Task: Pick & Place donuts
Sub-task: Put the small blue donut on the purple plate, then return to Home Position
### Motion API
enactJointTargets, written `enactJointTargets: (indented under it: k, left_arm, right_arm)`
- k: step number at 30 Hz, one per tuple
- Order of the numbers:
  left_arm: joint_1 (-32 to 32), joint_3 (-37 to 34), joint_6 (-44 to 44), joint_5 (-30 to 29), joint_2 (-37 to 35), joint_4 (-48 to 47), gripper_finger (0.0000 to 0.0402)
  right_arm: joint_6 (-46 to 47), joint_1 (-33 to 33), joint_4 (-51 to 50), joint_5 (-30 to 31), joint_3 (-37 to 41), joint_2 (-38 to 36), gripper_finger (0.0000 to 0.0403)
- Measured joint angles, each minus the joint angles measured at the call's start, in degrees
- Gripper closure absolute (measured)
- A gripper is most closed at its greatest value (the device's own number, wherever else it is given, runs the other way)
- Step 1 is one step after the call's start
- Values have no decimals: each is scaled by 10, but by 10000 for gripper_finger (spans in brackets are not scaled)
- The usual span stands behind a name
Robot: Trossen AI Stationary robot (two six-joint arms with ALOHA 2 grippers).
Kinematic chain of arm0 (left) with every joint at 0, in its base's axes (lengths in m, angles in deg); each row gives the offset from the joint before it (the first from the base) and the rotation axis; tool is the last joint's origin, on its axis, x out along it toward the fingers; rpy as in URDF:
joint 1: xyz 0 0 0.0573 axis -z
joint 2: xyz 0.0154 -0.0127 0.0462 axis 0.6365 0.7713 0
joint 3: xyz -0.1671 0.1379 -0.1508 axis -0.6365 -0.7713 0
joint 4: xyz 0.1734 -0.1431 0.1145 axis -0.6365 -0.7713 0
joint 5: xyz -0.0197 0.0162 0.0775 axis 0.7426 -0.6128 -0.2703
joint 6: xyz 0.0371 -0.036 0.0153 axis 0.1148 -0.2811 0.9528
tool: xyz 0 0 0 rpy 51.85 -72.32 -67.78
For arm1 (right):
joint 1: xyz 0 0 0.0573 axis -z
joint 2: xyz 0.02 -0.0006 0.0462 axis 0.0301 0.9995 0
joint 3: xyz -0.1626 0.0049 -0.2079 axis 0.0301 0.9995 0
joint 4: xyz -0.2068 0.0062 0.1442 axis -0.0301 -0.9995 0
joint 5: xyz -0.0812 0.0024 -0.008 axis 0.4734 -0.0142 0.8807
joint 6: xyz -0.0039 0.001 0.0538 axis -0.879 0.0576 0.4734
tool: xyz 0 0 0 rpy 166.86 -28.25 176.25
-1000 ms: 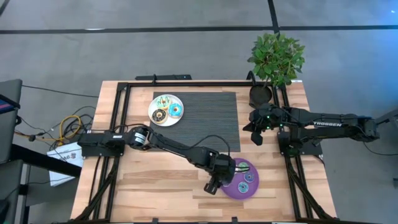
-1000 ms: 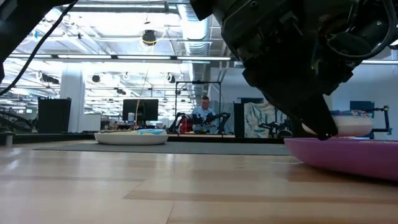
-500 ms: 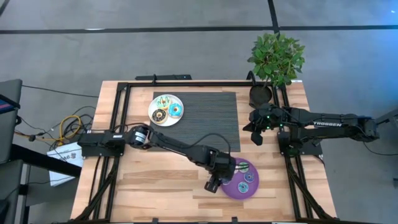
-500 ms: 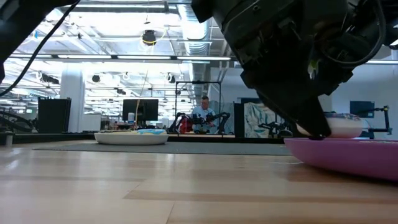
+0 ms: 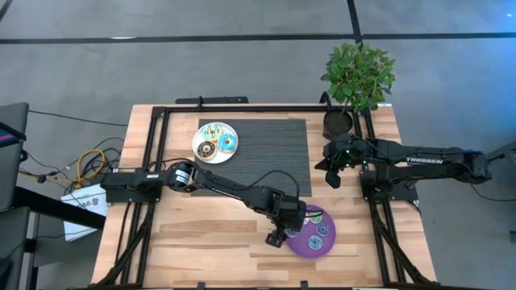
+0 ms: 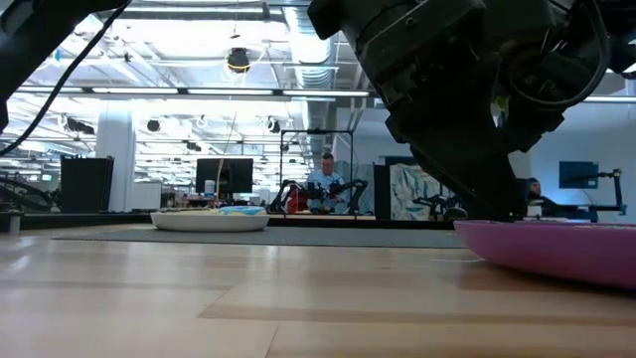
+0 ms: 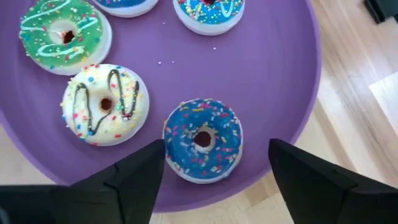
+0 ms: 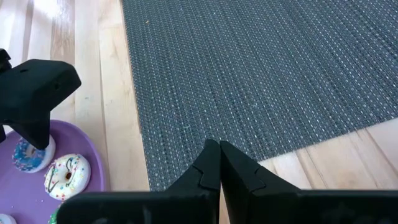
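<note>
The left gripper (image 7: 214,171) is seen low over the near-left edge of the purple plate (image 7: 273,81), fingers spread wide; the dark-blue sprinkled donut (image 7: 203,139) is lying flat on the plate between the two fingertips (image 7: 140,171), and it cannot be told whether either pad is touching it; nothing is gripped. Just beside it on the plate a cream donut with chocolate drizzle (image 7: 105,104) is seen; past that, a green-iced donut (image 7: 64,34), and two more blue-iced ones are cut off by the frame edge (image 7: 209,12). From above, the left arm is stretched across the wooden table (image 5: 201,234) to the plate's rim (image 5: 310,250), the gripper (image 5: 280,234) at the plate's left side. On the white plate (image 5: 214,142), at the corner of the dark woven mat (image 5: 270,157), further donuts are left, a blue one (image 5: 227,142) and a brown one (image 5: 209,149) among them. The right gripper (image 8: 219,167) is held over the mat's right edge, fingers pressed together, empty; a potted plant (image 5: 357,76) stands behind it. In the low view the plate's edge (image 6: 556,249) is partly blocked by the left arm; a person is seated far back in the room (image 6: 326,184).
</note>
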Motion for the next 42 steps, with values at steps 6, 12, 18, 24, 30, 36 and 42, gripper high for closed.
enactJointTargets:
  k: [6,12,18,24,30,36,42]
  left_arm:
    - [-4,38,-4,-45,-1,-61,120]
    - [-10,96,3,-95,-2,-139,120]
    - [-30,104,-9,-116,-8,-204,129]
    - [-56,104,-6,-117,-37,-285,190]
    - [-82,93,5,-114,-49,-377,267]
    - [-87,-62,-1,-110,-128,-339,353]
    - [-89,-359,-88,-133,-328,-99,394]
  right_arm:
    - [0,0,0,0,0,0,403]
    - [0,0,0,0,0,0,403]
    - [0,0,0,0,0,0,403]
    - [0,0,-2,0,0,0,403]
    - [4,0,-2,0,0,0,403]
    - [4,0,-5,0,0,0,403]
    - [5,0,-6,0,0,0,403]
